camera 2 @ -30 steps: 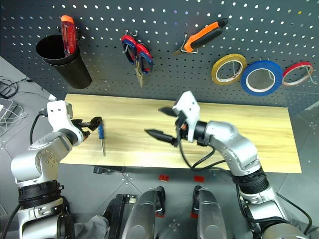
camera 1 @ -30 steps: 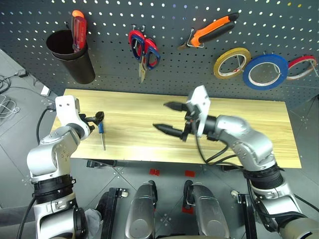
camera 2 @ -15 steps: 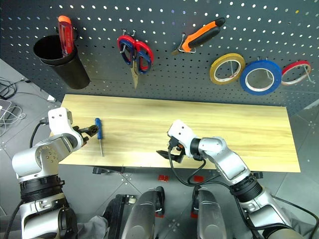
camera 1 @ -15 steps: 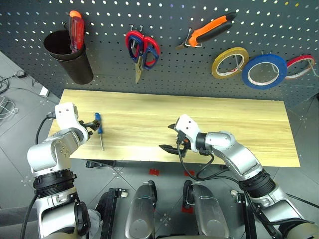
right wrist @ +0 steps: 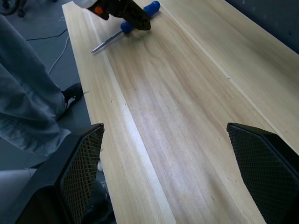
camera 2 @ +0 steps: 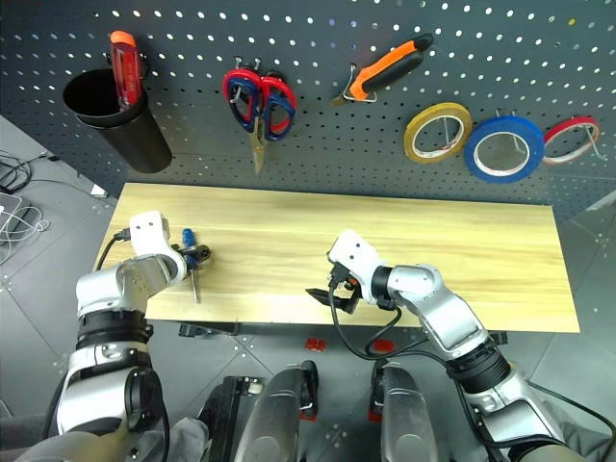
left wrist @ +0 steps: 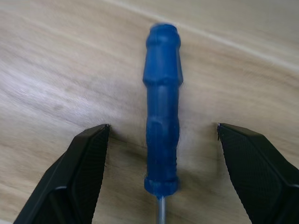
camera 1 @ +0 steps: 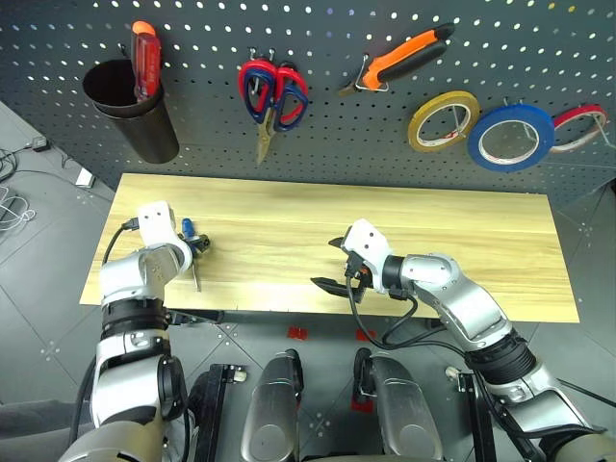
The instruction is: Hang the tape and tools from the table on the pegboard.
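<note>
The blue-handled screwdriver lies flat on the bench near its left end, between the left gripper's wide-spread fingers, untouched. The right gripper hovers mid-bench, fingers wide and empty. Yellow tape, scissors and pliers hang on the pegboard.

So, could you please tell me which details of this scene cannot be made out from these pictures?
- Blue screwdriver: in the left wrist view its shaft is cut off by the picture's edge, so the tip is unseen; in the head views the left end effector covers part of its handle.
- Red tape ring: partly hidden by the blue tape ring in the left eye view.
- Black cup on the pegboard: its wall hides the lower part of the red screwdriver.
</note>
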Available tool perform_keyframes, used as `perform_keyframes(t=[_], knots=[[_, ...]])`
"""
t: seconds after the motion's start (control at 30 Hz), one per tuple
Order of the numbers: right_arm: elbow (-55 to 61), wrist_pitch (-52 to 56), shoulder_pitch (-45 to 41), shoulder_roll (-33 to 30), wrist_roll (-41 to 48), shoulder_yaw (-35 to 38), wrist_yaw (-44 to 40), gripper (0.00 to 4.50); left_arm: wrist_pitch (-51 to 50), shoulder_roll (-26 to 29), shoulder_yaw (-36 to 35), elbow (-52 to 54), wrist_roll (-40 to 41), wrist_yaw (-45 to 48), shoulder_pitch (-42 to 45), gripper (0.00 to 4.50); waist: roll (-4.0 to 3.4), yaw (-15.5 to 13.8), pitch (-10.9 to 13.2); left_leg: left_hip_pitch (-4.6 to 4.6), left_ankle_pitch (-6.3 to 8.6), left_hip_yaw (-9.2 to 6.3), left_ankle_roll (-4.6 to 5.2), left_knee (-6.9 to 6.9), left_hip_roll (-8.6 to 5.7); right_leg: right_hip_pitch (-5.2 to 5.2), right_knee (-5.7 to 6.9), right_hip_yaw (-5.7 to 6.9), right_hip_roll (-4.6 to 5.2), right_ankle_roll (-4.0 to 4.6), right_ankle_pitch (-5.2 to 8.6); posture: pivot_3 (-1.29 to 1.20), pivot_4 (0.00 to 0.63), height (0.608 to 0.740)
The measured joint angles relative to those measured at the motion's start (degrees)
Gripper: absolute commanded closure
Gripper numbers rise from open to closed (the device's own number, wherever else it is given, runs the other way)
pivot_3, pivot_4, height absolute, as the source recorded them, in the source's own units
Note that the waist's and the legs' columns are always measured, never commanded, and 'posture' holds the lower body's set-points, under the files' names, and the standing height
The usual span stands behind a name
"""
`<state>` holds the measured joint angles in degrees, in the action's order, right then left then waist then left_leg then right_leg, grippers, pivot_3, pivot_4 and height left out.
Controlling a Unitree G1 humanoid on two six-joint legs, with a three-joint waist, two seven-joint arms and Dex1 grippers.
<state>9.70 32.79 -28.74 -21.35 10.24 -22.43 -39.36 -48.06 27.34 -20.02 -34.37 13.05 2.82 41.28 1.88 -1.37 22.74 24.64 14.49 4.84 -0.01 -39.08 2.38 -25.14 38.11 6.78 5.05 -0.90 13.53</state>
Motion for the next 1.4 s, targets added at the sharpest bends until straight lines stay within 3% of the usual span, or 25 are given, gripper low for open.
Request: perform_keyframes(t=[0.17, 0.37, 0.47, 0.67, 0.77, 0.9, 1.03, 1.27, 1.4], knots=[[1.24, 0.86, 0.41, 0.03, 0.03, 1.27, 0.32, 0.0, 3.56, 0.71, 0.33, -5.9, -0.47, 0.35, 2.68, 2.07, -0.01, 0.04, 0.0, -0.03, 0.0, 0.02, 0.0, 0.0, -0.01, 0.01, 0.02, -0.02, 0.01, 0.0, 0.0, 0.0, 0.379, 0.74], [1.69, 1.43, 0.68, -0.67, 0.03, 2.75, 0.5, 0.0, 2.12, 0.55, 0.6, -3.98, -0.19, 1.13, 2.02, 3.89, -0.01, 0.06, 0.0, -0.03, 0.0, 0.03, 0.0, 0.0, -0.01, 0.01, 0.01, -0.02, 0.01, 0.0, 0.0, 0.0, 0.374, 0.74], [1.97, 1.42, 0.67, -0.72, 1.21, 4.25, -0.54, 0.0, 0.17, 0.23, 0.66, 1.12, -0.12, 0.77, -0.76, 3.95, -0.01, 0.08, 0.0, -0.02, 0.0, 0.02, 0.0, 0.0, 0.0, 0.01, 0.0, -0.03, 0.01, 0.0, 0.0, 0.0, 0.371, 0.74], [7.26, 1.76, -1.87, 2.29, 9.7, 11.15, -2.37, 0.0, -1.01, -1.16, 3.11, 22.97, -1.94, -2.08, -11.09, 3.95, 0.0, 0.1, 0.0, 0.06, -0.01, -0.07, -0.01, 0.01, 0.06, -0.02, -0.03, 0.04, 0.0, 0.01, 0.0, 0.02, 0.36, 0.74], [9.49, 3.6, -4.27, 2.54, 14.32, 13.46, -3.48, 0.0, 6.1, -0.28, 5.04, 40.06, -2.92, 0.2, -16.64, 3.95, 0.0, -0.12, 0.0, 0.08, -0.01, -0.12, -0.01, 0.03, 0.05, 0.02, -0.1, 0.05, 0.05, 0.02, -0.01, 0.04, 0.348, 0.74], [12.24, 5.27, -8.99, 2.84, 19.69, 14.47, -5.63, 0.0, 18.12, -1.3, 6.85, 53.14, -6.26, 0.01, -19.58, 3.95, 0.01, -0.1, -0.01, 0.07, -0.01, -0.15, 0.0, 0.01, -0.01, 0.06, -0.1, 0.04, 0.11, 0.02, -0.02, 0.04, 0.337, 0.74], [12.33, 5.01, -11.55, 2.85, 21.02, 14.39, -6.85, 0.0, 24.52, -1.76, 9.55, 57.26, -12.14, -2.74, -19.16, 3.95, 0.01, -0.14, -0.02, 0.07, -0.02, -0.16, 0.02, 0.02, -0.01, 0.06, -0.08, 0.1, 0.09, 0.02, -0.02, 0.06, 0.343, 0.74], [7.81, 1.88, -12.98, 2.71, 19.61, 12.54, -8.51, 0.0, 35.86, -2.49, 13.17, 54.05, -24.71, -10.08, -17.79, 3.95, 0.02, -0.11, -0.02, 0.09, -0.03, -0.14, 0.04, 0.05, -0.01, 0.03, -0.08, 0.12, 0.09, 0.02, -0.02, 0.05, 0.334, 0.74], [6.17, 0.52, -13.25, 3.04, 18.76, 12.03, -8.63, 0.0, 39.42, -4.31, 14.06, 53.56, -27.5, -12.31, -13.43, 3.95, 0.02, -0.23, -0.02, 0.12, -0.05, -0.17, 0.08, 0.01, -0.02, 0.04, -0.07, 0.15, 0.11, 0.03, -0.02, 0.04, 0.344, 0.74]])
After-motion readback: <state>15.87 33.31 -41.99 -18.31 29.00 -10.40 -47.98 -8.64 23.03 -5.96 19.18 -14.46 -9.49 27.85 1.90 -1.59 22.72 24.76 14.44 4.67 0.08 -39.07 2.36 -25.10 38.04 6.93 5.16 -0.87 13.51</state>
